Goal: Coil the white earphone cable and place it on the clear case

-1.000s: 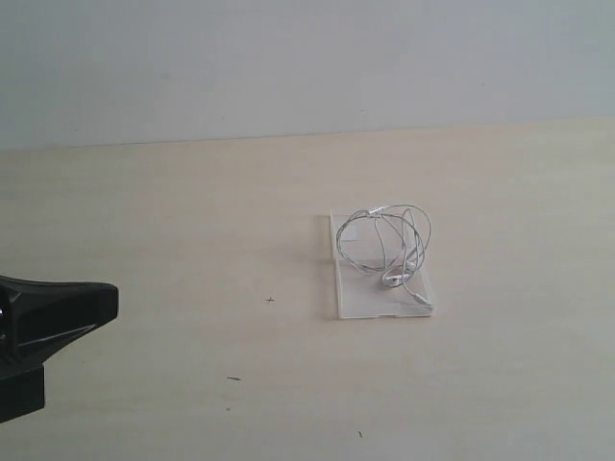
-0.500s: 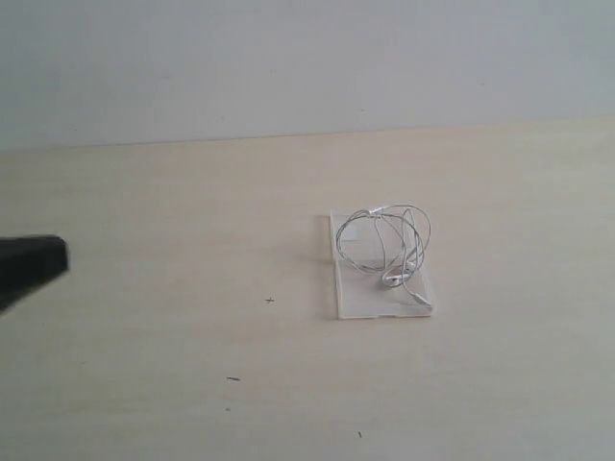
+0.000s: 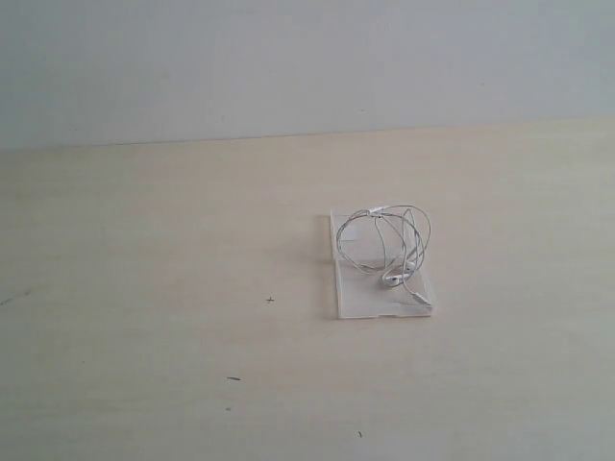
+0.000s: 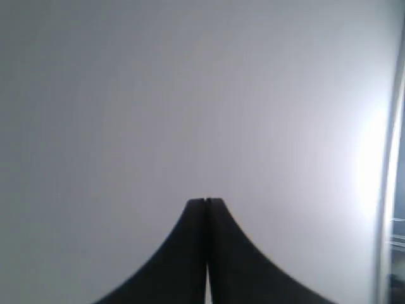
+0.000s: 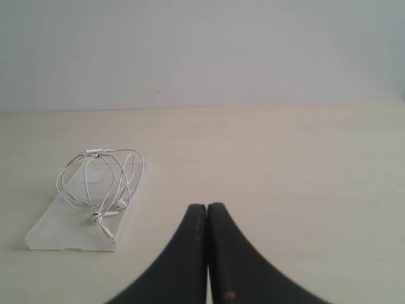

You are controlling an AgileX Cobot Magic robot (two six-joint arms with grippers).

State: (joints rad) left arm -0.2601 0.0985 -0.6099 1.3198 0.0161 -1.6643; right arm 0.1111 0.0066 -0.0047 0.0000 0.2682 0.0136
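Note:
The white earphone cable [image 3: 389, 245] lies in loose loops on top of the clear case [image 3: 365, 300], which rests flat on the table. Its earbuds sit near the case's front end. In the right wrist view the cable [image 5: 101, 180] and the case [image 5: 57, 231] show off to one side of my right gripper [image 5: 207, 206], which is shut and empty, well apart from them. My left gripper [image 4: 205, 201] is shut with nothing in it and faces a blank grey wall. Neither gripper appears in the exterior view.
The light wooden table [image 3: 144, 288] carries a few small dark specks [image 3: 233, 378]. A pale wall [image 3: 288, 58] runs behind the table's far edge.
The left gripper, seen at the exterior view's left edge a second ago, has drawn back out of that view. The cable and case have not moved.

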